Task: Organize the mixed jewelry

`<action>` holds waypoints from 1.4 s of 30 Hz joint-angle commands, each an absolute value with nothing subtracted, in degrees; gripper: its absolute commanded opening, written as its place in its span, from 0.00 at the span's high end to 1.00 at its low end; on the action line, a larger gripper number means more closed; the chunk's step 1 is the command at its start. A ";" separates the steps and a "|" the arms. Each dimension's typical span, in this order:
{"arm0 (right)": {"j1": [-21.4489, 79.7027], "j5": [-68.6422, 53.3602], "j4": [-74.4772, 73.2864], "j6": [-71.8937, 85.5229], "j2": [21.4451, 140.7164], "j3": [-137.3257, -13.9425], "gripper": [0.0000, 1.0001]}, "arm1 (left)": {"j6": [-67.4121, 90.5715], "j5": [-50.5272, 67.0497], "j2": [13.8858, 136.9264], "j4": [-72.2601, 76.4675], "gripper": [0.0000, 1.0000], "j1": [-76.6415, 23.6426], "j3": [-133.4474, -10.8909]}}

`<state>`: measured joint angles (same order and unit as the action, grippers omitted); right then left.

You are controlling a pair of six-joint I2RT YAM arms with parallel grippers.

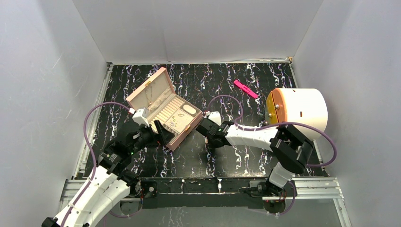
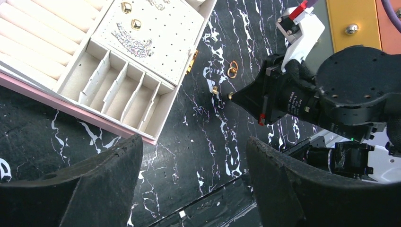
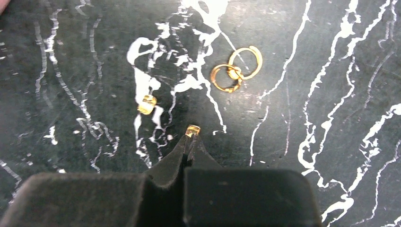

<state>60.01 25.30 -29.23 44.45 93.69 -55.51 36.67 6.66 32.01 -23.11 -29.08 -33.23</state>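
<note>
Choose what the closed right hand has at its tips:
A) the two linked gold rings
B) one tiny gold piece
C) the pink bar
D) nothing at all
B: in the right wrist view the right hand is shut with a tiny gold piece caught at its tips, while the linked gold rings lie untouched beyond it.

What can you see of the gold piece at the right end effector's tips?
The gold piece is tiny, shiny, rounded and metal-looking; finer detail is too small to tell. It sits pinched at the very tips of the shut right end effector, low at the black marbled table, apart from the pink box. Whether it touches the table is unclear.
</note>
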 commanded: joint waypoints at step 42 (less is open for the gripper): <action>47.66 -30.31 44.28 47.35 68.66 -37.51 1.00 | 78.09 28.81 37.74 32.16 0.22 -29.00 -19.89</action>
<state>47.68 -28.73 39.62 46.59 68.51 -35.77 78.65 27.09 37.67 28.73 -29.08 -20.18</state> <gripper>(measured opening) 0.012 0.776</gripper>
